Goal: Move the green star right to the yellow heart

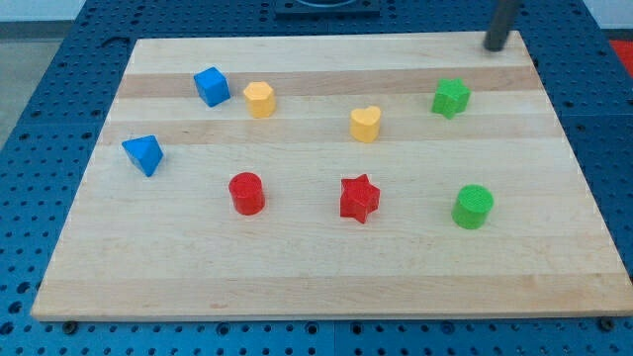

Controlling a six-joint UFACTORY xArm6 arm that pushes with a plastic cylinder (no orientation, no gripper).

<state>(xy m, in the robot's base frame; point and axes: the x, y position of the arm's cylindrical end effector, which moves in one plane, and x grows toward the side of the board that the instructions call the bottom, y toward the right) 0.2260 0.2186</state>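
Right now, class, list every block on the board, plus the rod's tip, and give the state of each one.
green star: resting flat, untouched, on the view's right of the yellow heart.
yellow heart: resting, apart from all blocks.
yellow hexagon: resting beside the blue cube.
blue cube: resting, untouched.
blue triangle: resting alone.
red cylinder: upright.
red star: resting flat.
green cylinder: upright.
my tip: touching no block, above-right of the green star.
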